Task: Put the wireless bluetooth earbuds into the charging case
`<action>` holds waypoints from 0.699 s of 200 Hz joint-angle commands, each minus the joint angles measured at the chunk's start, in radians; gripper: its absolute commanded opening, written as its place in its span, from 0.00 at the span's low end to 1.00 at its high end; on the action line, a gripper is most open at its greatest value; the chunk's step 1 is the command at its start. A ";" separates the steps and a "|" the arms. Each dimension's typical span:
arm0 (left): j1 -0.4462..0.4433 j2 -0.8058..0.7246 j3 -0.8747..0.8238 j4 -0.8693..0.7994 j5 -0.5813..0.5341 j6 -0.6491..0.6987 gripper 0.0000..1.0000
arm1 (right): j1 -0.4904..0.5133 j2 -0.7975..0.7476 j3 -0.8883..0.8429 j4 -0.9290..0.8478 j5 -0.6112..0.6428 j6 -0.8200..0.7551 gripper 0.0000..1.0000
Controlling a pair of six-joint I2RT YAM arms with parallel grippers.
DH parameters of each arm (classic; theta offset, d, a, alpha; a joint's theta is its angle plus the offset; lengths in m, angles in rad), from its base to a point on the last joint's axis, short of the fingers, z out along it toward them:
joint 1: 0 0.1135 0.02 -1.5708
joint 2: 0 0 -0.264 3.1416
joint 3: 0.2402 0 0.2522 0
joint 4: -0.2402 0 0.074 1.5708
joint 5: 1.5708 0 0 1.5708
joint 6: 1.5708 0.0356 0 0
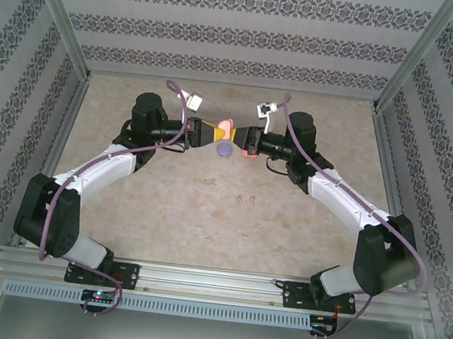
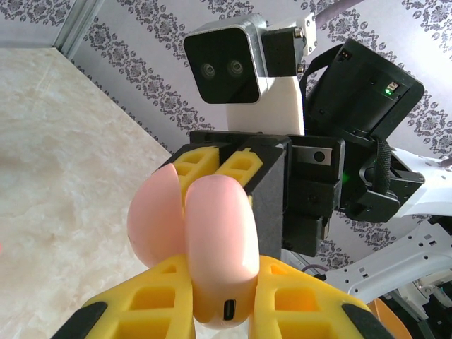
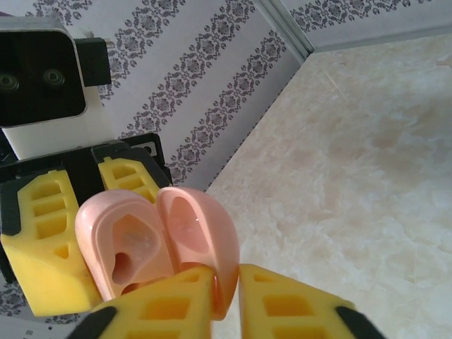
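Note:
A pink charging case (image 1: 227, 126) hangs open above the back middle of the table, held between both grippers. My left gripper (image 1: 212, 133) (image 2: 222, 282) is shut on the base (image 2: 222, 233), whose charging port faces the camera. My right gripper (image 3: 226, 282) (image 1: 243, 135) is shut on the lid (image 3: 201, 229). The base's earbud cavities (image 3: 127, 247) look empty. Two tiny pinkish earbuds (image 1: 244, 200) lie on the table nearer the arm bases. The other earbuds are out of view.
A purple case (image 1: 224, 148) sits on the table just under the grippers, and an orange-red case (image 1: 249, 150) lies beside it under the right gripper. Patterned walls (image 1: 242, 39) enclose the marbled tabletop (image 1: 203, 224) on three sides.

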 commanded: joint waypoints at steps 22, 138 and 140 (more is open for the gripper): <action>-0.021 0.003 0.011 0.026 0.010 0.013 0.00 | 0.010 0.008 0.041 0.027 0.004 0.003 0.00; -0.016 -0.056 0.056 -0.290 -0.219 0.227 0.69 | -0.037 0.031 0.056 -0.212 0.071 -0.167 0.00; -0.016 -0.057 0.059 -0.301 -0.220 0.236 0.69 | -0.039 0.032 0.059 -0.223 0.074 -0.177 0.00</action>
